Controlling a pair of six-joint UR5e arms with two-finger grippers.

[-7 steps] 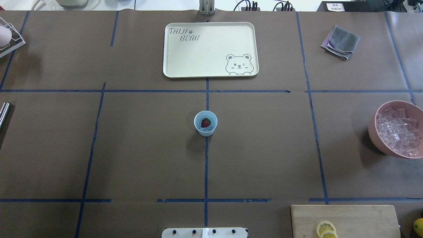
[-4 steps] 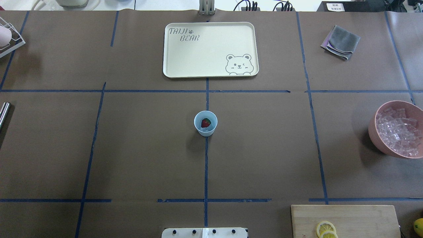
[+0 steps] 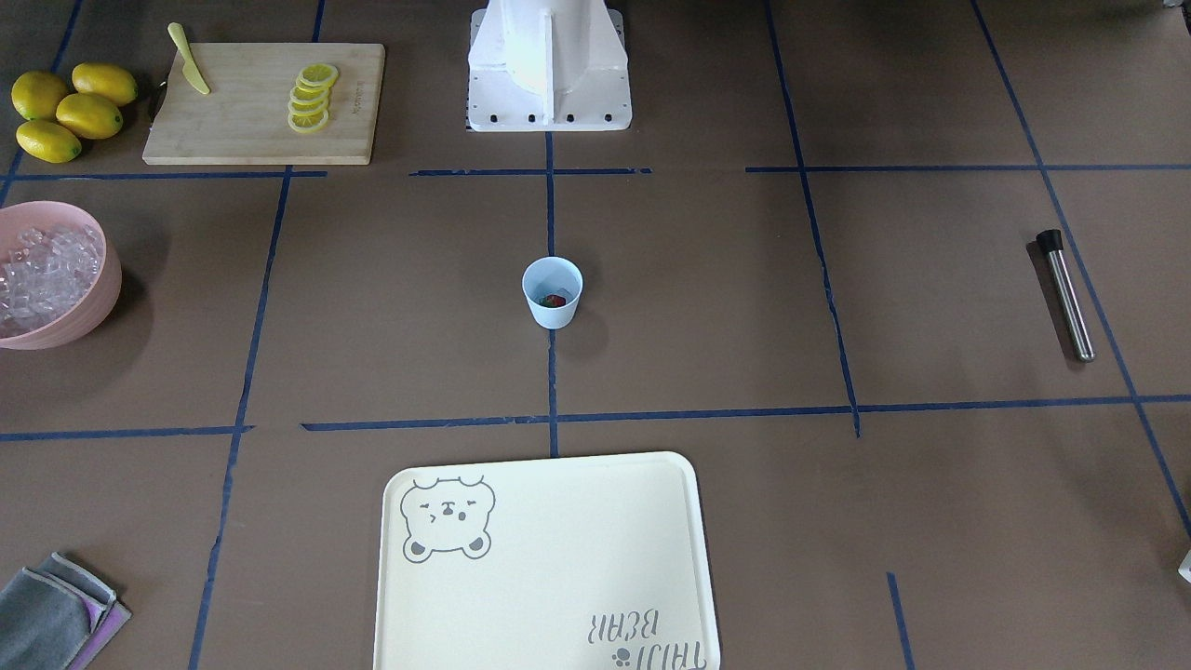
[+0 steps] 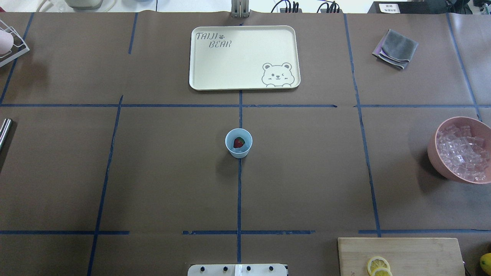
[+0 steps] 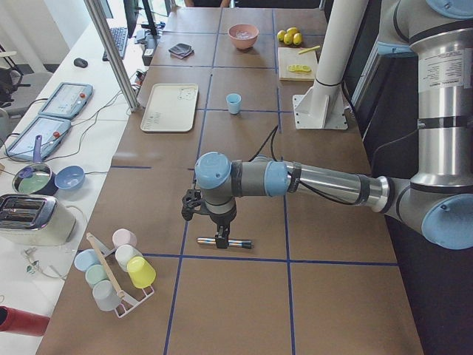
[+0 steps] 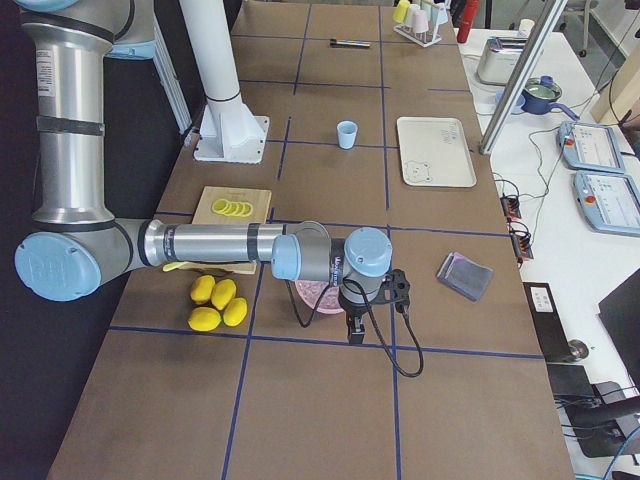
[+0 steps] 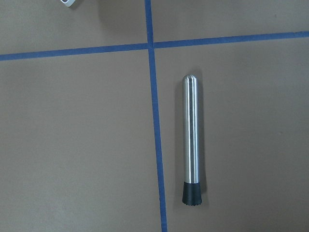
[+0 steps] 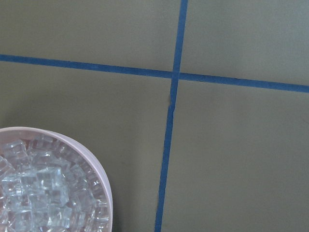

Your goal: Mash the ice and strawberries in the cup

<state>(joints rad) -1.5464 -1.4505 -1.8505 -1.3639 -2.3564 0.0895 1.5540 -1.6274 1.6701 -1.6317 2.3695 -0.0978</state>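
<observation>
Table: a long table (image 4: 153, 172) covered in brown paper and marked into squares with blue tape.
Left arm: the silver-and-blue arm (image 5: 318, 181) reaches out low over the table end on the robot's left.
Right arm: the matching arm (image 6: 210, 243) stretches over the opposite end.
Tray: a cream rectangular tray with a bear drawing (image 4: 238, 65) lies on the centre line, on the far side of the cup from the robot's base.
Board: a pale wooden cutting board (image 3: 251, 121) carries a row of lemon slices (image 3: 310, 96).
Bowl: a large pink round bowl (image 4: 434, 155) sits on the robot's right, well apart from the cup.
Left gripper: the left gripper (image 5: 219, 231) points down above the rod; whether its fingers are spread or pressed together cannot be told.
Right gripper: the right gripper (image 6: 353, 328) points down just beside the bowl; its finger state cannot be told.
Rod: a polished steel rod with a black ribbed end (image 7: 191, 140) lies flat beside a tape line.
Cup: the small pale-blue tapered plastic cup (image 4: 238, 155) stands upright on the centre tape line, mid-table.
Strawberry: one small red berry (image 4: 239, 142) lies inside the cup.
Ice: small clear cubes (image 4: 462, 151) fill the bowl; whether any lie in the cup cannot be told.
</observation>
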